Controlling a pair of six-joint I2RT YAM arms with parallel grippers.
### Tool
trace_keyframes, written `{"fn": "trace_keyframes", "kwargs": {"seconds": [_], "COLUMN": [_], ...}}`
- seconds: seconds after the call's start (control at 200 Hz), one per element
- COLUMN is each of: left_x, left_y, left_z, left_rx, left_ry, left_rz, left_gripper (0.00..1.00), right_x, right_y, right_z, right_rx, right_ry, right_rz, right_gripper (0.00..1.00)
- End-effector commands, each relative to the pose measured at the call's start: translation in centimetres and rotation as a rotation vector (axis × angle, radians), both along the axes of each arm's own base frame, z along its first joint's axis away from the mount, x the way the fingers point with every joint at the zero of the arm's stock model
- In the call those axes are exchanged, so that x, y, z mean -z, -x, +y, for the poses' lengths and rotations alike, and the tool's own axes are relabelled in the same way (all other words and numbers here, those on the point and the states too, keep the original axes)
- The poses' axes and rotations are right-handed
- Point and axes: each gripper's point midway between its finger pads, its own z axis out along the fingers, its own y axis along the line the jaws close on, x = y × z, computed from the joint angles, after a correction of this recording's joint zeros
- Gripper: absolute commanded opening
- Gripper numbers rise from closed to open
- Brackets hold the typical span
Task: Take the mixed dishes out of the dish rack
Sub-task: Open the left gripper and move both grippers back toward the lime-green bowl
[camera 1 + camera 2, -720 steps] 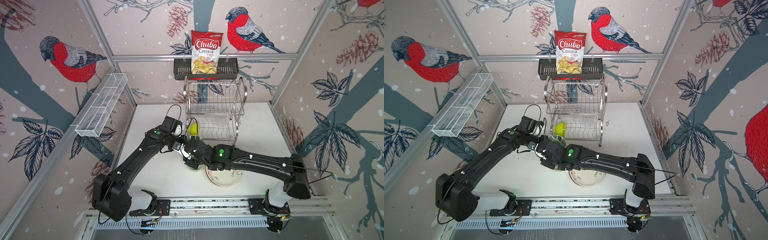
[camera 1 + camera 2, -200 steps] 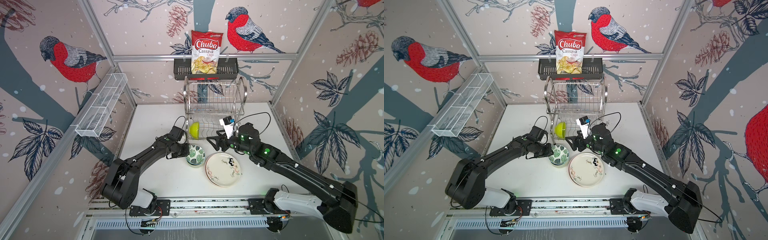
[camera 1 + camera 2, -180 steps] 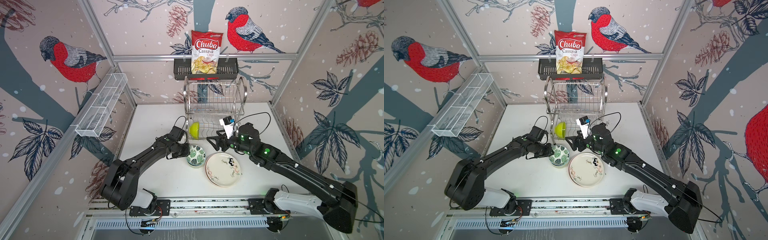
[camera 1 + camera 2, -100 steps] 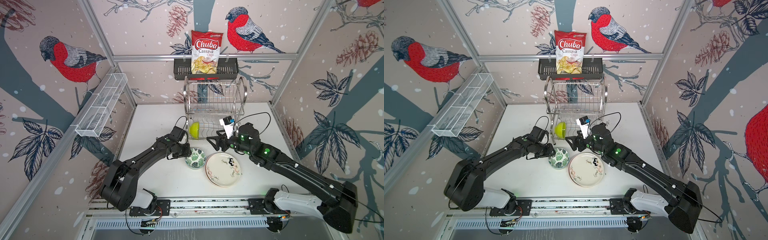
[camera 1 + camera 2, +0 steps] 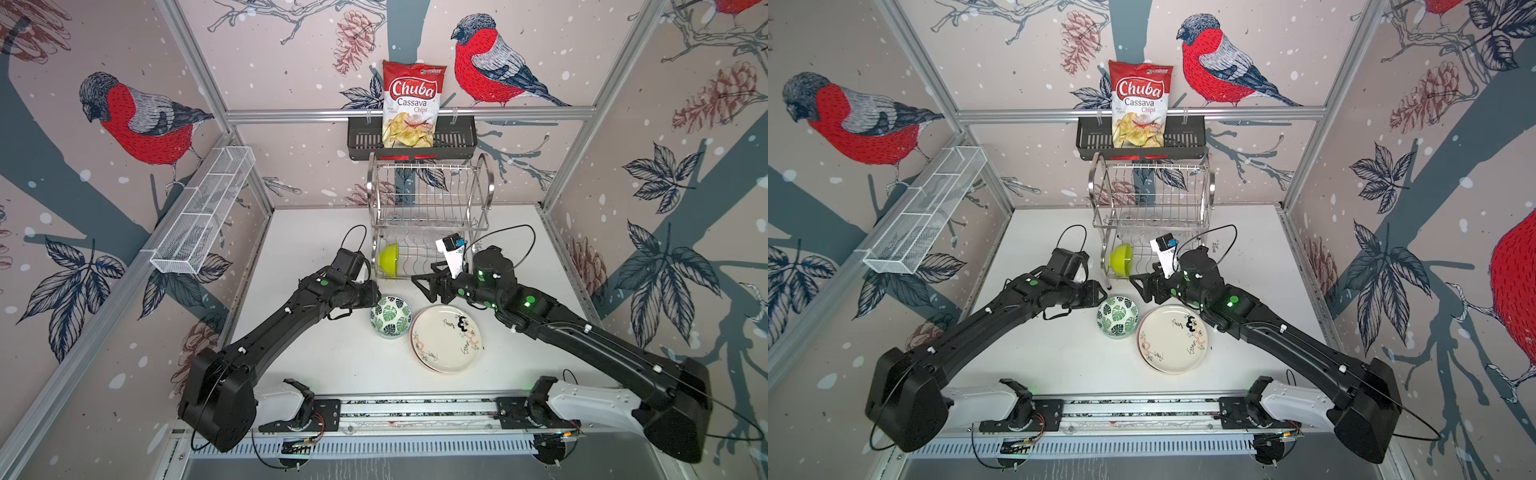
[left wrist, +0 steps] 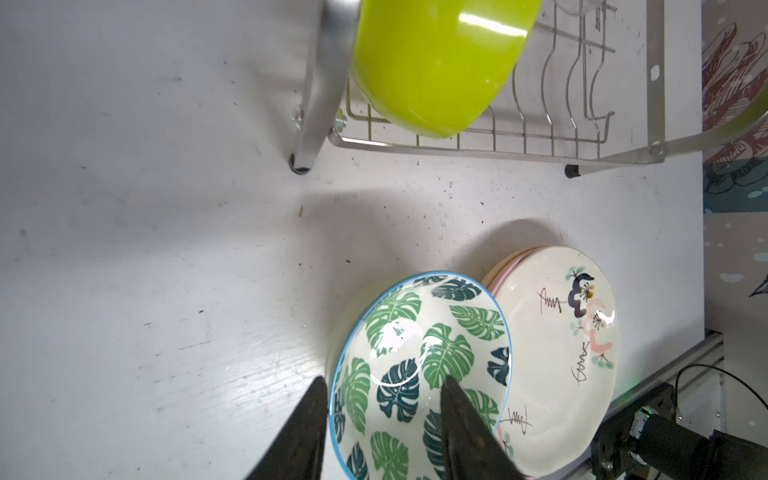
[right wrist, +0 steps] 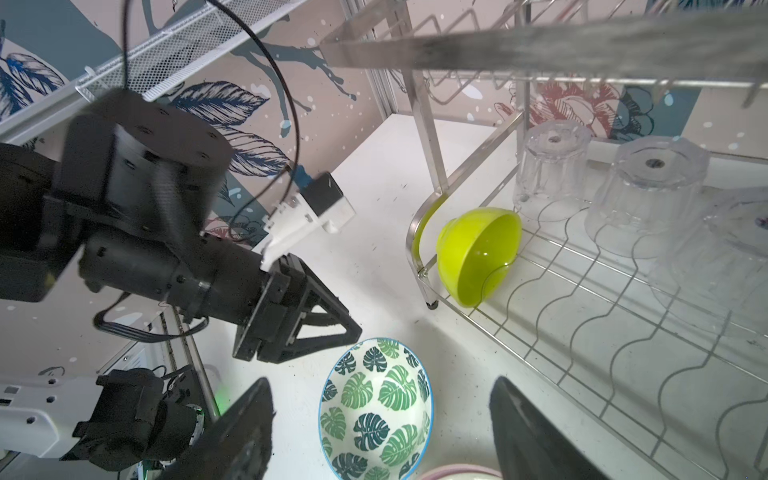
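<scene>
The dish rack [image 5: 430,199] [image 5: 1150,195] stands at the back of the white table. On its lower tier a lime bowl [image 5: 388,260] [image 6: 436,62] [image 7: 478,253] lies on its side beside three upturned clear tumblers [image 7: 548,170]. In front, a leaf-patterned bowl [image 5: 390,316] [image 5: 1117,316] [image 7: 376,407] sits upright against a cream doodled plate [image 5: 446,338] [image 6: 557,353], which is stacked on a pink plate [image 6: 511,259]. My left gripper [image 5: 376,291] [image 6: 384,380] is open, both fingers above the leaf bowl, clear of its rim. My right gripper [image 5: 422,286] [image 7: 382,382] hangs open and empty before the rack.
A red-and-white chips bag [image 5: 411,106] stands in a black slotted basket [image 5: 453,143] on the back wall above the rack. A long white wire-mesh tray [image 5: 203,212] hangs on the left wall. The arms' base rail [image 5: 415,411] runs along the front edge.
My left gripper's jaws have spread apart off the leaf bowl's rim, and the bowl has settled slightly toward the front. The right arm has moved up and to the right over the last few seconds.
</scene>
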Motion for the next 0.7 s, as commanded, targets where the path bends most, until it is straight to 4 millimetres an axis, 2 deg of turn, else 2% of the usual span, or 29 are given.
{"fn": "trace_keyframes", "kwargs": {"seconds": [0.0,0.2,0.265,0.3,0.44,0.59,0.695], "left_x": [-1.0,-3.1,-4.2,-4.7,-6.8,-6.9,-6.0], "left_y": [-0.7,-2.5,-3.3,-3.8,-5.4,-7.3,-8.4], "left_z": [1.0,2.6,2.7,2.7,2.7,2.2,1.6], "left_rx": [-0.052,-0.195,-0.220,-0.232,-0.238,-0.226,-0.222], "left_ry": [-0.026,-0.017,0.012,0.033,0.052,0.040,0.057], "left_rz": [-0.054,-0.176,-0.255,-0.296,-0.394,-0.419,-0.406], "left_gripper": [0.47,0.59,0.63,0.66,0.72,0.73,0.70], "right_x": [0.2,1.8,2.0,3.3,4.4,5.2,5.9], "right_y": [0.0,-1.1,-1.6,-2.2,-3.6,-5.3,-6.5], "right_z": [0.7,1.6,1.8,2.2,2.9,3.5,3.6], "right_rx": [-0.014,0.011,0.026,0.037,0.054,0.053,0.054], "right_ry": [-0.009,-0.010,-0.024,-0.010,-0.046,-0.087,-0.113], "right_rz": [0.002,0.027,0.023,0.041,0.069,0.097,0.126], "right_gripper": [0.83,0.84,0.83,0.83,0.83,0.82,0.79]}}
